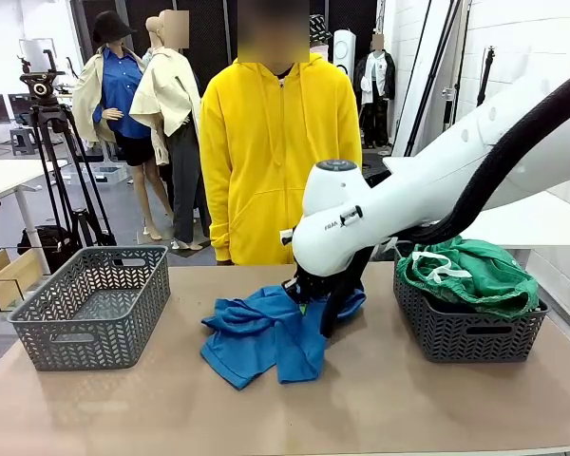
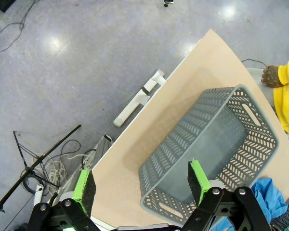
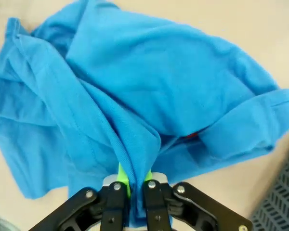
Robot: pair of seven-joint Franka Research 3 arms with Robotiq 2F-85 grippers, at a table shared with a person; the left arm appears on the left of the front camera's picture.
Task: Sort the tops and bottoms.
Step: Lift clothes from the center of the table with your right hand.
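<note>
my right gripper [image 3: 131, 185] is pinched on a fold of the blue shirt [image 1: 266, 337] mid-table; green shorts [image 1: 470, 274] already binned, probably over the dark garment; left gripper [image 2: 142, 185] spread above the empty basket [image 2: 216, 144]; next i lift and carry there

right gripper [image 1: 309, 302] tips hidden in blue shirt [image 1: 266, 337] | dark garment [image 1: 448, 302] mostly buried under green shorts [image 1: 470, 271]

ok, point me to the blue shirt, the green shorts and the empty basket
blue shirt [image 1: 256, 337], front view, on the crumpled middle of the fabric.
green shorts [image 1: 480, 275], front view, on the heap above the right basket.
empty basket [image 1: 95, 328], front view, on its near wall.
</note>
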